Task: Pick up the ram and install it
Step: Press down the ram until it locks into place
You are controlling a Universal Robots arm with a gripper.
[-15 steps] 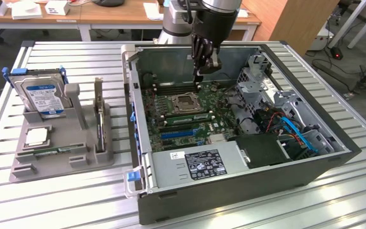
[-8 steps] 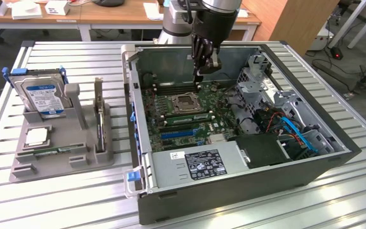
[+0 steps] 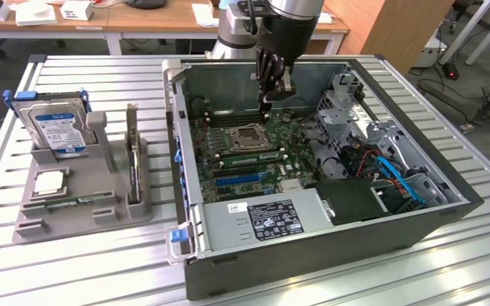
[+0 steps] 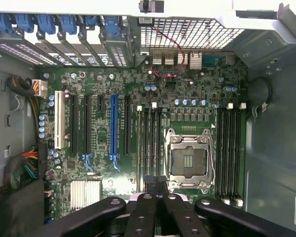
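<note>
A ram [image 3: 68, 203], a thin green stick, lies flat in the grey holder [image 3: 32, 223] at the exterior view's left. My gripper [image 3: 267, 102] hangs inside the open computer case [image 3: 449, 191], above the motherboard and just behind the processor socket [image 3: 251, 136]. It is shut and I see nothing between its black fingers [image 4: 143, 212]. In the wrist view the gripper [image 4: 156, 190] lines up with the dark memory slots [image 4: 152, 148] beside the socket [image 4: 187, 160]. A green stick [image 3: 245, 157] appears seated in a slot in front of the socket.
The holder also carries a hard drive [image 3: 58, 131], an upright expansion card [image 3: 132, 150] and a square silver chip [image 3: 49, 183]. Inside the case are a drive cage [image 3: 356, 121], blue and red cables [image 3: 394, 172] and the power supply [image 3: 267, 220]. Case walls surround the board.
</note>
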